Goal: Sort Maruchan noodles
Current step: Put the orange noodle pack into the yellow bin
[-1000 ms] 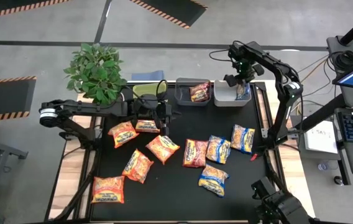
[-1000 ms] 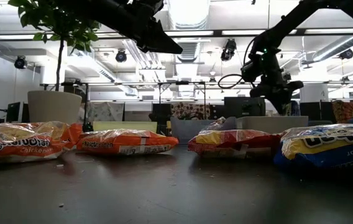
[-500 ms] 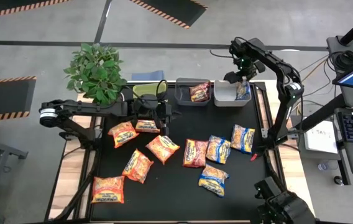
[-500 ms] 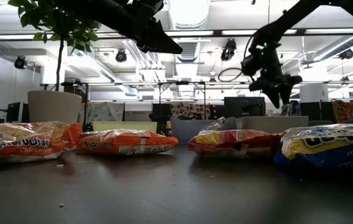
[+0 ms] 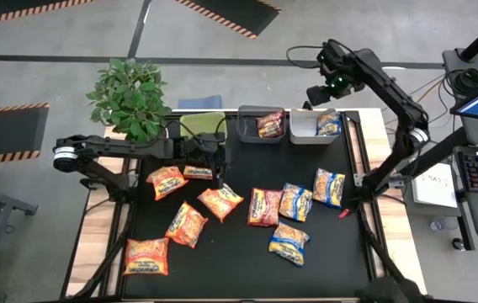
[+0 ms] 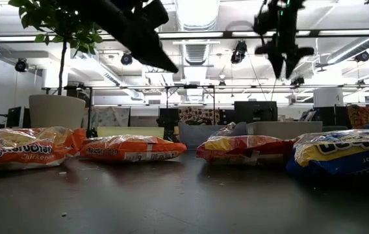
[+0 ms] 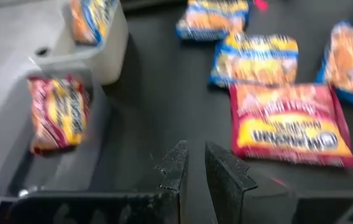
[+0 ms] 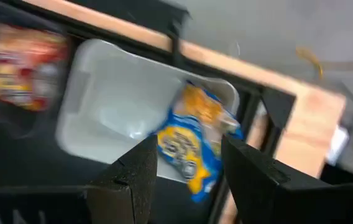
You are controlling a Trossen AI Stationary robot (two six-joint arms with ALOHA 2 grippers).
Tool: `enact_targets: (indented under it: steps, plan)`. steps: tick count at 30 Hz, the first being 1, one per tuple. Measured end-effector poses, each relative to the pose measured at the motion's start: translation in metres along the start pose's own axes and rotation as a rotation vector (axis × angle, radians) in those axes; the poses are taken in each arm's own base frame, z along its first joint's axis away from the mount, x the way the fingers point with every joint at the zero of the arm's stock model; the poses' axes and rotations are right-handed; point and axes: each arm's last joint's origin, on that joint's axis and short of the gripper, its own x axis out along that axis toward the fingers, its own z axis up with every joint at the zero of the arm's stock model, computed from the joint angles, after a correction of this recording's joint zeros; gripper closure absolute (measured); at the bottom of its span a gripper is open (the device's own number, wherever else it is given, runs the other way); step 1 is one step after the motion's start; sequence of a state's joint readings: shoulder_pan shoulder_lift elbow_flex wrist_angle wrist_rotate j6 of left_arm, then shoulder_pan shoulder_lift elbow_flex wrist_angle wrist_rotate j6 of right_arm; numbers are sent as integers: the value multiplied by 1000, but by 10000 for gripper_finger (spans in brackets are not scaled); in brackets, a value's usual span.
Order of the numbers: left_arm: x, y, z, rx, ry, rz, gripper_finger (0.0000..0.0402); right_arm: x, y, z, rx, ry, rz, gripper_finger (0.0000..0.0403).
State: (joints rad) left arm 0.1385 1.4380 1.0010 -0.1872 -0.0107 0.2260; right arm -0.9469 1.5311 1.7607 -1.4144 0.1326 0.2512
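Observation:
Several Maruchan packets lie flat on the black table: orange ones (image 5: pixel 187 224) on the left, a red-pink one (image 5: pixel 264 207) and blue-and-yellow ones (image 5: pixel 295 202) on the right. A red-pink packet (image 5: pixel 270 124) lies in the dark bin (image 5: pixel 246 126). A blue-and-yellow packet (image 8: pixel 195 124) lies tilted against the wall of the grey bin (image 5: pixel 302 128). My right gripper (image 5: pixel 319 94) hangs open and empty above that bin. My left gripper (image 7: pixel 195 155) hovers above an orange packet (image 5: pixel 199 171) near the far left, its fingers close together with nothing between them.
A green bin (image 5: pixel 201 124) stands left of the dark bin at the table's far edge. A potted plant (image 5: pixel 130 97) stands at the far left corner, beside the left arm. Bare black table shows along the near edge and the right side.
My right gripper has risen from inside the grey bin and drawn back toward the far edge, leaving the blue-and-yellow packet in the bin. My left gripper has shifted a little toward the table's left.

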Motion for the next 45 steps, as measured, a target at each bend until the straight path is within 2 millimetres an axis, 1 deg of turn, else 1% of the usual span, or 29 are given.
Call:
enact_targets:
  steps: [4,7,10,13,16,19,22,24,28,32,36,41,45]
  plan:
    - [-1,-5,-10,6,112,-34,365,-31,23,-19,-93,-140,78,236]
    - [-2,-9,-16,-1,188,-57,365,-50,38,-36,-161,-249,151,236]
    - [-4,-12,-20,-39,240,-69,365,-61,52,-56,-225,-352,231,236]
    - [-6,-16,-26,-76,308,-81,365,-61,65,-77,-283,-425,309,236]
    - [-8,-20,-32,-87,375,-94,365,-52,78,-99,-334,-500,396,236]
    - [-9,-26,-37,-101,420,-112,365,-32,92,-120,-382,-553,475,236]
    - [-8,-36,-43,-106,433,-177,365,-11,103,-139,-399,-576,544,236]
    - [-7,-45,-49,-103,447,-215,365,3,109,-152,-414,-582,579,236]
    - [0,-56,-66,-111,431,-229,365,25,119,-172,-446,-609,645,236]
    - [7,-62,-76,-149,360,-224,365,40,128,-185,-471,-639,746,236]
    - [12,-66,-84,-183,287,-220,365,49,138,-196,-474,-596,858,236]
    - [16,-67,-96,-188,249,-196,365,56,149,-208,-508,-547,869,236]
    - [21,-68,-103,-191,239,-182,365,61,159,-210,-522,-542,873,236]
